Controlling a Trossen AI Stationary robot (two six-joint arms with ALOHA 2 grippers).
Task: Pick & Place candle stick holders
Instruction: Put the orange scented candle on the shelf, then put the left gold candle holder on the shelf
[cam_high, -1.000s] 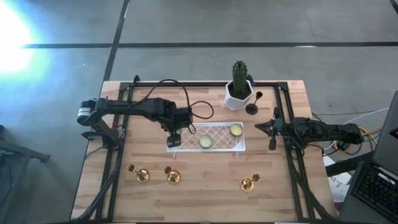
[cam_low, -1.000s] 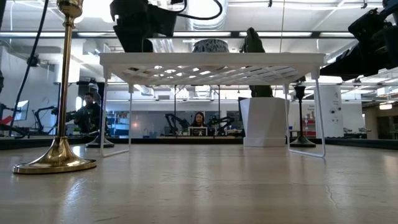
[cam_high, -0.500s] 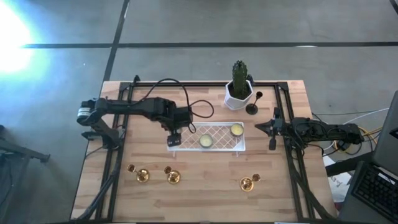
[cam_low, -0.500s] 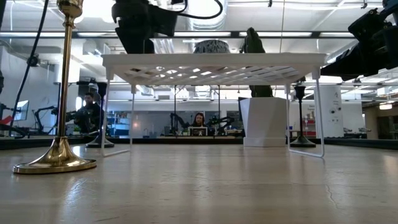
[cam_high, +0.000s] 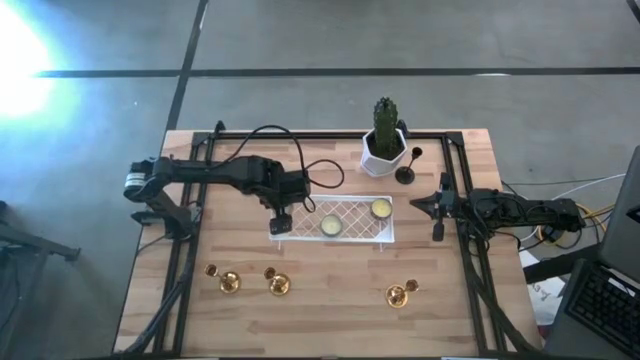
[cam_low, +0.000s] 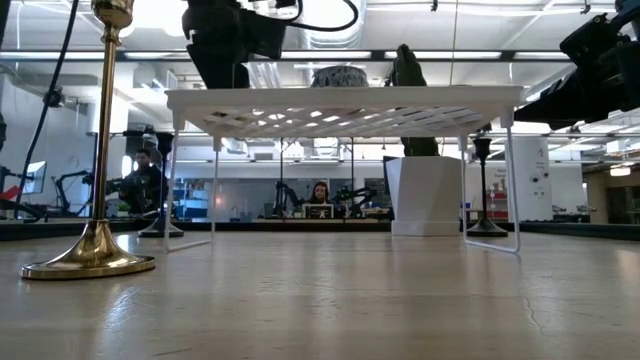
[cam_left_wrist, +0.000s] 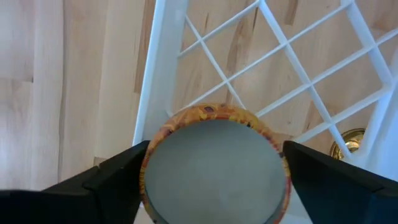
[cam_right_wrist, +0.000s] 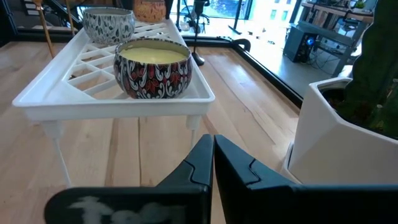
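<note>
Three gold candle stick holders (cam_high: 229, 283) (cam_high: 277, 285) (cam_high: 397, 295) stand on their round bases near the table's front edge. One black holder (cam_high: 405, 175) stands beside the cactus pot, and another (cam_low: 162, 190) shows far left in the low view. My left gripper (cam_high: 281, 222) points down over the left end of the white lattice rack (cam_high: 345, 238). It is open, one finger on each side of an orange-patterned candle tin (cam_left_wrist: 214, 171) that sits on the rack. My right gripper (cam_right_wrist: 212, 163) is shut, hovering at the table's right edge. My left gripper comes from above, and its fingers (cam_left_wrist: 124, 177) stand close against the two opposite sides of the tin's rim (cam_left_wrist: 149, 163). I cannot tell whether they touch it. The tin rests upright on the rack.
Two more candle tins (cam_high: 331, 227) (cam_high: 380, 209) sit on the rack. The white pot with the cactus (cam_high: 384, 150) stands at the far middle. Black frame rails (cam_high: 190, 250) run along the table's left and right sides. Bare wood lies between the rack and the gold holders.
</note>
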